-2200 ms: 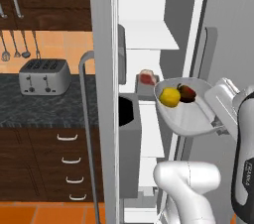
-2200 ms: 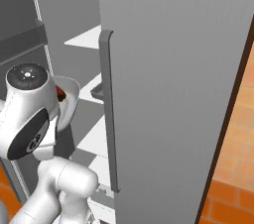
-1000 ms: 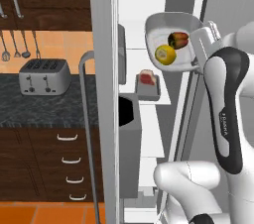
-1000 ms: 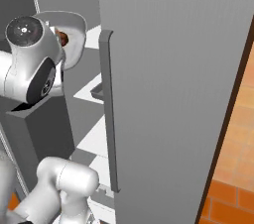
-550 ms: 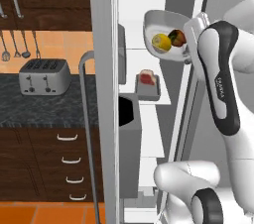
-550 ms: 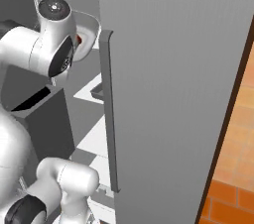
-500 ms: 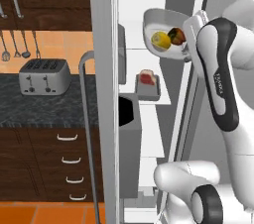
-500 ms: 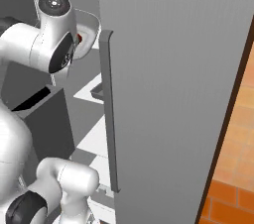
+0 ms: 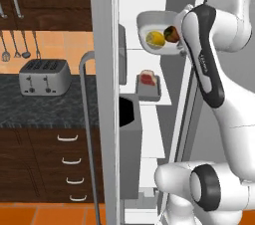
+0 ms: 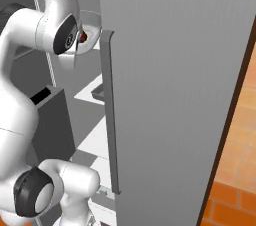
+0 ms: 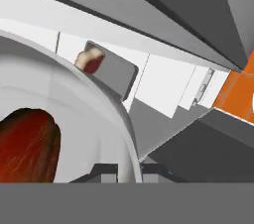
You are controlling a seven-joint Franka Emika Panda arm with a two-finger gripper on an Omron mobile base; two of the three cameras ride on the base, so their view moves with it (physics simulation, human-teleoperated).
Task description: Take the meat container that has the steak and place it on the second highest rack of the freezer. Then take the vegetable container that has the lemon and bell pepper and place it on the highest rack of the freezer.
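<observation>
The vegetable container (image 9: pixel 147 24), a rounded white-grey bowl, is held up inside the open freezer (image 9: pixel 133 0), one shelf level above the tray. It tilts toward the left base camera and holds the lemon (image 9: pixel 155 39) and the dark red bell pepper (image 9: pixel 171 33). My gripper (image 11: pixel 130 172) is shut on the bowl's rim (image 11: pixel 116 119), with the bell pepper (image 11: pixel 27 148) close by. In the left base view my forearm hides the hand. The meat container (image 9: pixel 149 91) with the steak (image 9: pixel 147 78) rests on the shelf below, and the tray (image 11: pixel 113 75) and steak (image 11: pixel 89 61) appear beyond the bowl.
The freezer door (image 10: pixel 170 80) with its long handle (image 10: pixel 109 110) stands open on the left. A dark bin (image 9: pixel 130 119) sits in the freezer below the tray. To the left are a toaster (image 9: pixel 44 76) on a dark counter, and drawers (image 9: pixel 69 162).
The arm has lifted the bowl from about the tray's level up to the upper shelf level and carried it left, deeper into the freezer. The tray has stayed put.
</observation>
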